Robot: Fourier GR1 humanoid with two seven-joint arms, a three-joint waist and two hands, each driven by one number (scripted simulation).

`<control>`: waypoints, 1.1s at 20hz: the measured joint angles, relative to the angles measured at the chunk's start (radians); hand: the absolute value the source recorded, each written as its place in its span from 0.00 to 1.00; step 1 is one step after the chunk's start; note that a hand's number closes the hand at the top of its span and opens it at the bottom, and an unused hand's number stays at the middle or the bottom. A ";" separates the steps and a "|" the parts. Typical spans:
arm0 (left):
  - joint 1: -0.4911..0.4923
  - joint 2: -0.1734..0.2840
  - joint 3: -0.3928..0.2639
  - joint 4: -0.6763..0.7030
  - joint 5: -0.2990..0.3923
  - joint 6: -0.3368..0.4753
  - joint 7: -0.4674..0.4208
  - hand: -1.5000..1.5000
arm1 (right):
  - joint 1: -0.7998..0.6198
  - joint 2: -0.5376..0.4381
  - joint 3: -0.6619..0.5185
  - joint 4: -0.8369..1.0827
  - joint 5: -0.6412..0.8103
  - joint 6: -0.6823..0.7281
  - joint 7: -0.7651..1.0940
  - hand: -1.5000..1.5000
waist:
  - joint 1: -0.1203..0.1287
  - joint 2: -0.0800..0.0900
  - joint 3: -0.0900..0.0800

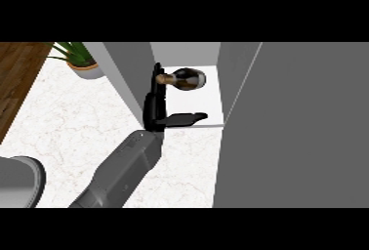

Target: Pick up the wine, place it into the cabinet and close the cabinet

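Cabinet [288, 127]: flat grey panels, white interior, door [126, 78] standing open on the right. Counter [79, 127]: pale marble, faintly veined; brown wood floor at far left; potted plant [81, 61] in the far-left corner. My forearm: grey, angled up from the near edge. My left hand [155, 105]: black, fingers straight, thumb out, holding nothing, reaching into the cabinet. Wine [185, 78]: dark, glossy, rounded; lying inside the cabinet, long axis left-right, neck pointing left, touching my fingertips.
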 measured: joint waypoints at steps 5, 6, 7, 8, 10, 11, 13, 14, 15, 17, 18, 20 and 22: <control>0.141 0.000 -0.149 -0.223 -0.003 0.146 0.006 0.00 | 0.025 -0.010 -0.010 -0.012 0.000 0.005 0.002 0.00 | 0.018 -0.001 0.000; 0.166 0.000 -0.176 -0.262 -0.001 0.171 0.006 0.00 | 0.025 -0.013 -0.018 -0.015 -0.001 0.004 0.004 0.00 | 0.019 -0.001 0.000; 0.193 0.001 -0.195 -0.312 -0.016 0.194 0.020 0.00 | 0.028 -0.014 -0.022 -0.017 -0.001 0.004 0.004 0.00 | 0.023 -0.001 0.000; 0.219 0.001 -0.210 -0.359 -0.031 0.216 0.033 0.00 | 0.027 -0.010 -0.015 -0.017 0.001 -0.002 0.005 0.00 | 0.026 -0.001 0.000; 0.262 0.021 -0.237 -0.465 -0.060 0.248 0.072 0.00 | 0.036 -0.009 -0.017 -0.015 0.003 0.001 -0.006 0.00 | 0.030 -0.001 0.000; 0.297 0.035 -0.246 -0.508 -0.071 0.249 0.074 0.00 | 0.027 -0.012 -0.026 -0.014 0.004 -0.002 0.000 0.00 | 0.032 -0.001 0.000; 0.357 0.024 -0.278 -0.584 -0.099 0.280 0.075 0.00 | 0.030 -0.007 -0.020 -0.014 0.010 -0.004 -0.010 0.00 | 0.033 -0.001 0.000; 0.375 0.034 -0.287 -0.634 -0.113 0.298 0.092 0.00 | 0.026 -0.014 -0.036 -0.015 0.008 -0.001 -0.008 0.00 | 0.033 -0.001 0.000; 0.398 0.044 -0.293 -0.677 -0.123 0.307 0.106 0.00 | 0.017 -0.011 -0.036 -0.011 0.010 -0.004 -0.010 0.00 | 0.034 0.000 0.000; 0.453 0.071 -0.322 -0.772 -0.152 0.344 0.135 0.00 | 0.022 -0.015 -0.044 -0.014 0.007 0.001 -0.009 0.00 | 0.035 0.000 0.000; 0.475 0.083 -0.324 -0.806 -0.164 0.353 0.147 0.00 | 0.017 -0.017 -0.049 -0.013 0.006 0.001 -0.004 0.00 | 0.035 0.000 0.000; 0.513 0.106 -0.336 -0.879 -0.191 0.386 0.176 0.00 | 0.011 -0.020 -0.043 -0.020 0.005 -0.004 0.018 0.00 | 0.034 0.000 0.000; 0.555 0.127 -0.348 -0.947 -0.216 0.406 0.198 0.00 | 0.002 -0.025 -0.055 -0.020 0.002 -0.001 0.028 0.00 | 0.034 0.000 0.000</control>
